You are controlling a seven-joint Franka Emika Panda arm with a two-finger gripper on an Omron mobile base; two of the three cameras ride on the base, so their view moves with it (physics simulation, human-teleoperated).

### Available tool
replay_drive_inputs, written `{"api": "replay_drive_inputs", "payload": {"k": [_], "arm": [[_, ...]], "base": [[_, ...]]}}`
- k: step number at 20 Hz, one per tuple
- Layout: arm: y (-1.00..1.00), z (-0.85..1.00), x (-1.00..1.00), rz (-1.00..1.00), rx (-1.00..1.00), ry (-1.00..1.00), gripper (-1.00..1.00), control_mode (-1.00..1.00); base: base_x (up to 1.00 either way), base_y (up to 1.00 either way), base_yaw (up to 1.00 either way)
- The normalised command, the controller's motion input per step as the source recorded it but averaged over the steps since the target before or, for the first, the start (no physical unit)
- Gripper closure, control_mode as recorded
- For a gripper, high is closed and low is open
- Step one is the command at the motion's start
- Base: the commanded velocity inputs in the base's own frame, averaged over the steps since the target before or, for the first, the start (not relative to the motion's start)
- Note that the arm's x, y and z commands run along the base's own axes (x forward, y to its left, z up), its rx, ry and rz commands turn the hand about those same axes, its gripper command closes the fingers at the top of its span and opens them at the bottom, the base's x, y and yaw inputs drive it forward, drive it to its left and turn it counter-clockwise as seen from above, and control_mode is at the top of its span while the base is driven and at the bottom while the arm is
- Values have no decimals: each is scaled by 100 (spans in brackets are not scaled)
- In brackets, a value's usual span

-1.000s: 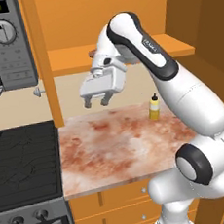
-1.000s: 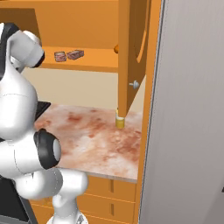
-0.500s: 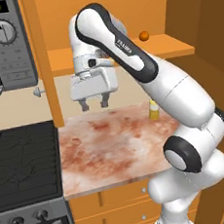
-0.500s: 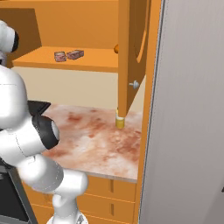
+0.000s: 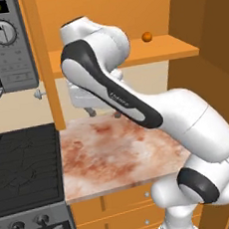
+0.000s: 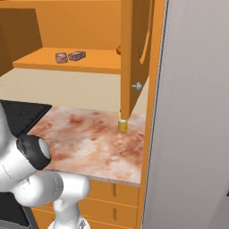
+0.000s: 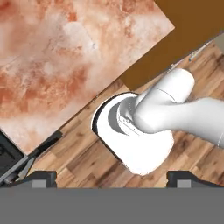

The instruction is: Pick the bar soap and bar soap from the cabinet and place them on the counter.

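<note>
Left base view: my arm is folded high in front of the cabinet [image 5: 126, 15]. The tool [image 5: 102, 112] hangs low behind the forearm, just above the back of the desk [image 5: 115, 151], two dark fingertips poking out. An orange ball [image 5: 147, 36] sits on the cabinet shelf [image 5: 180, 49]. Microwave [image 5: 4, 43] and black stove top [image 5: 24, 166] lie to the left.

Right base view: both bar soaps [image 6: 69, 57] lie side by side on the shelf, near its middle, almost touching, well above the desk. A yellow bottle [image 6: 122, 124] stands on the desk beneath the open cabinet door [image 6: 134, 53]. My arm's lower joints sit at bottom left.

Hand view: the camera looks down past the desk corner onto the wood floor [image 7: 78, 162] and my own base. The fingertips stand far apart at the bottom corners, nothing between them.

Tool state: spread wide, empty.

Progress: I judge neither soap picked; I am reorienting before the reach.

Risk: with the tool aimed downward and the elbow close to the shelf, swinging up could clip the shelf lip or the door.

Risk: the soaps sit so close that a wide approach may shove one aside, or I could nudge the ball off the shelf.
</note>
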Motion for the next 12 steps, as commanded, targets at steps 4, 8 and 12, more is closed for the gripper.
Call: {"api": "replay_drive_inputs", "payload": {"k": [4, 8, 12], "arm": [[-61, 0, 1, 22, 15, -22, -100, -100], [-52, 1, 2, 32, 8, -16, -100, -100], [-35, 1, 0, 42, 0, -9, -100, -100]], "base": [[0, 0, 0], [0, 0, 0], [0, 0, 0]]}}
